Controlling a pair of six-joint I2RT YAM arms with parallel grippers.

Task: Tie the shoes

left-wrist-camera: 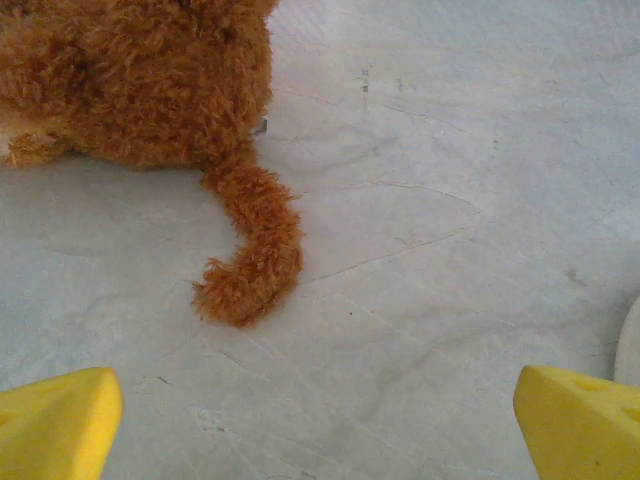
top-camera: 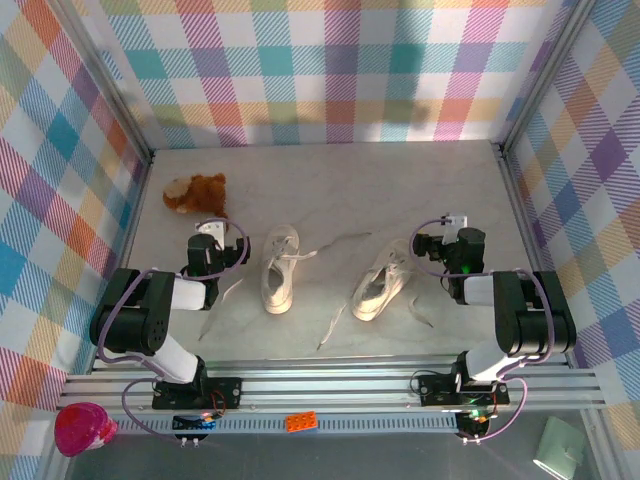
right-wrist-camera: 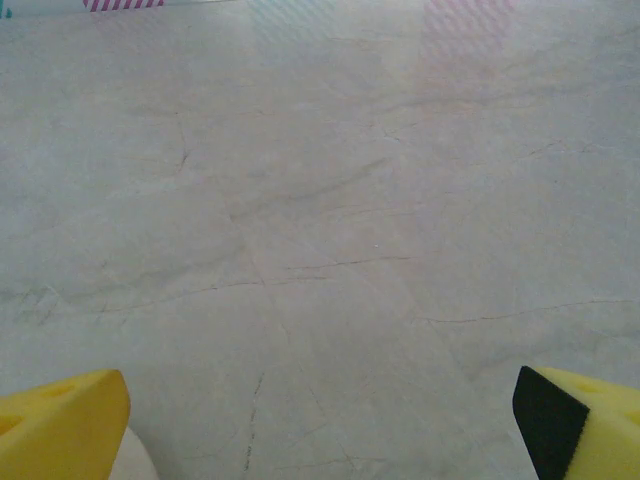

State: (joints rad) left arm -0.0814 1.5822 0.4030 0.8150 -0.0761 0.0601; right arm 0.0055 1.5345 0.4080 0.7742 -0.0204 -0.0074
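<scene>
Two cream shoes sit in the middle of the worktop [top-camera: 330, 190], between our two arms. In the top picture, the left-hand shoe [top-camera: 278, 272] lies just to the right of the left tool [top-camera: 212, 238]. Its long side runs almost straight up and down the frame. The right-hand shoe [top-camera: 381, 283] lies just to the left of the right tool [top-camera: 447, 240]. It leans, with its far end toward the upper right. So each arm has its own shoe close by, on its inner side.

The laces [top-camera: 332, 325] are loose and not tied. They trail over the worktop away from both shoes.

Both tools are spread wide and hold nothing. In each wrist picture the yellow pads [left-wrist-camera: 55, 425] sit far apart at the bottom corners. Both tools point up the frame, past the shoes. We think each one must turn inward to reach a lace.

The brown plush toy [top-camera: 195, 192] sits in the upper left, just ahead of the left tool.

Only the shoes could hold anything. They look empty, though the openings are small and hard to see.
</scene>
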